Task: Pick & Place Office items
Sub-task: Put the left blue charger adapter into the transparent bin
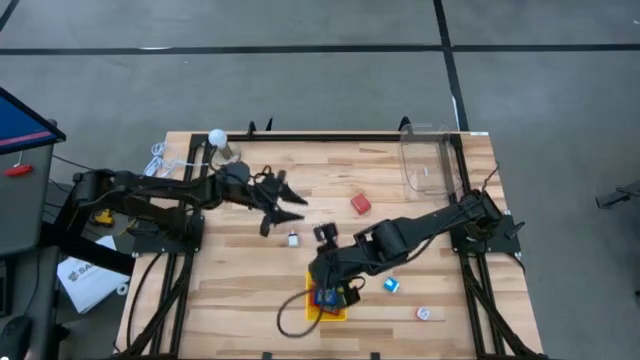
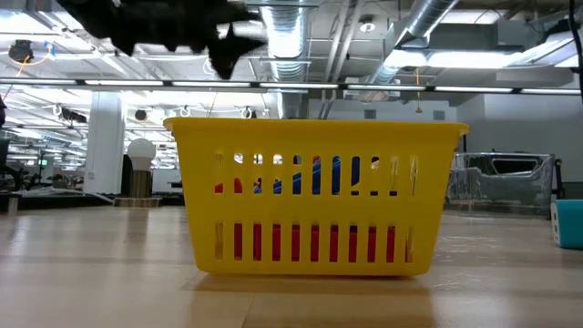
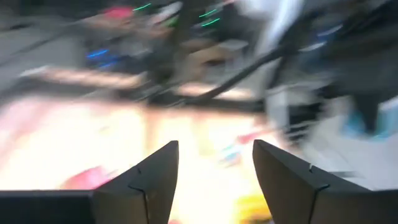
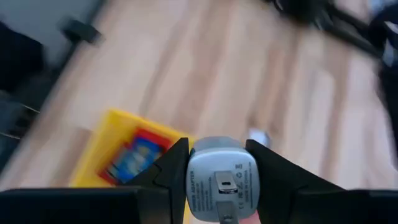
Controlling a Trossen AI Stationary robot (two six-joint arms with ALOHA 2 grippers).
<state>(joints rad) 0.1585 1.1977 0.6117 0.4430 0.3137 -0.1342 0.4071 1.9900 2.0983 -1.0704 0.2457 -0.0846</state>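
A yellow slotted tray (image 1: pixel 328 303) stands near the table's near edge and holds red and blue pieces; the low view shows its wall (image 2: pixel 314 196). My right gripper (image 1: pixel 325 272) hovers over it, shut on a grey power adapter (image 4: pixel 217 177) with a black cable (image 1: pixel 287 316). Loose on the wood lie a red block (image 1: pixel 360 204), a small white piece (image 1: pixel 292 239), a blue piece (image 1: pixel 391 285) and a white-and-red piece (image 1: pixel 423 313). My left gripper (image 1: pixel 285 205) is open above the table's middle, holding nothing; its wrist view (image 3: pixel 214 171) is blurred. My right gripper pinches the grey adapter's body (image 4: pixel 217 163) between its two fingers, one finger (image 4: pixel 171 171) on each side face. The labelled face with the cable socket (image 4: pixel 219 183) looks toward the wrist camera. The adapter is lifted clear above the tray's edge (image 4: pixel 106 140), and its black cable trails down beside the tray.
A clear plastic container (image 1: pixel 428 160) stands at the far right corner. A white ball on a stand (image 1: pixel 217 137) and a white cord (image 1: pixel 160 155) sit at the far left. The low view shows a teal object (image 2: pixel 569 223) at the right.
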